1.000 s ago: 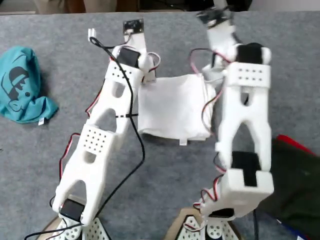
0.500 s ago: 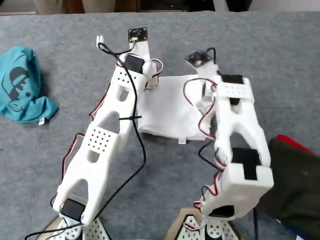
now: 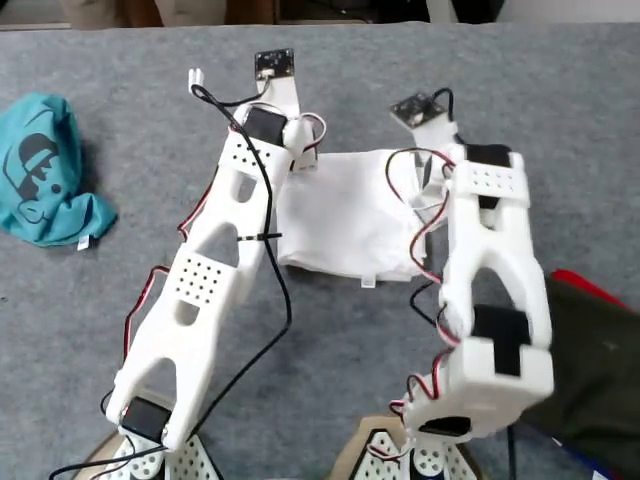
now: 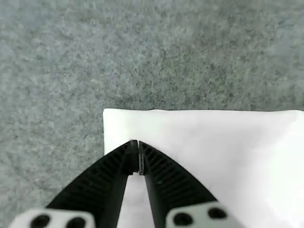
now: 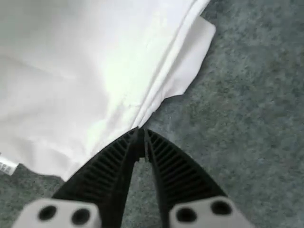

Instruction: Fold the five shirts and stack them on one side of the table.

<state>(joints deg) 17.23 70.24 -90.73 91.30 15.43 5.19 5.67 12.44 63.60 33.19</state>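
High view: the white shirt (image 3: 345, 215) lies folded square, left fingers (image 4: 114, 175) and right fingers (image 5: 114, 171) clenched near its edges.

White shirt (image 3: 345, 215) (teal shirt (image 3: 45, 175) too)

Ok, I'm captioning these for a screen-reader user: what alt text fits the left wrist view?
The left gripper, black ribbed fingers shut together, is at the corner of a folded white shirt. The shirt lies flat on the grey table. Whether it pinches the cloth is unclear.
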